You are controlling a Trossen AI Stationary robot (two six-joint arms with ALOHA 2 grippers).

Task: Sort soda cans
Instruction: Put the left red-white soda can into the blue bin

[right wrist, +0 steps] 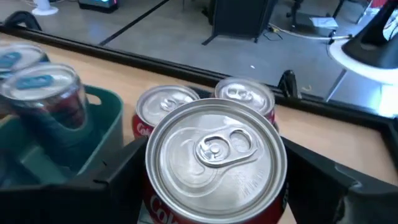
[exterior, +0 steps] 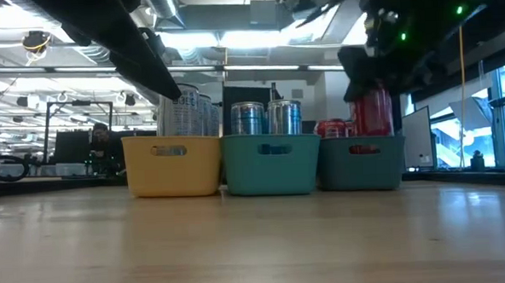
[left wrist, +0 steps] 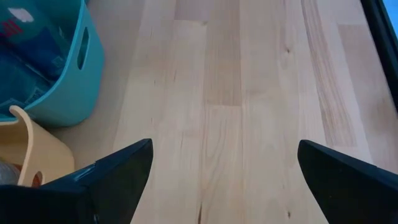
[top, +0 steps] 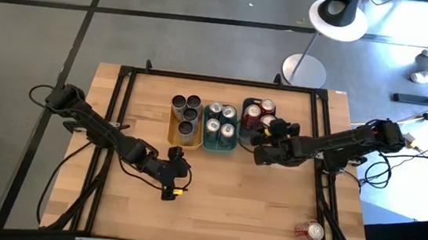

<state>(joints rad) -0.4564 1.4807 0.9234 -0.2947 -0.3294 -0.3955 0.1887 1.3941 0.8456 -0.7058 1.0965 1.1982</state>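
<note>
Three trays stand side by side at the table's far middle. The yellow tray [top: 172,132] holds dark soda cans [top: 187,111], the teal tray [top: 218,145] silver-teal cans [top: 220,119], and the dark tray [exterior: 362,162] red cans [top: 253,113]. My right gripper [top: 264,143], at that tray's near edge, is shut on an upright red can [right wrist: 214,152]. One more red can [top: 309,232] stands upright near the front right corner. My left gripper [top: 170,185] hovers open over bare wood in front of the yellow tray. My right gripper pinches the red can's side wall [right wrist: 152,208] just under the top rim, one finger [right wrist: 115,177] on each side. It comes from the table's right, slanting down. The can stays upright [exterior: 372,111], its top higher than its neighbours; the tray wall hides its bottom.
Black frame rails [top: 119,127] run along the table's left, right and far edges. Bare wood [top: 230,192] spreads across the middle and near part of the table. A white lamp base [top: 304,69] stands on the floor beyond the far edge.
</note>
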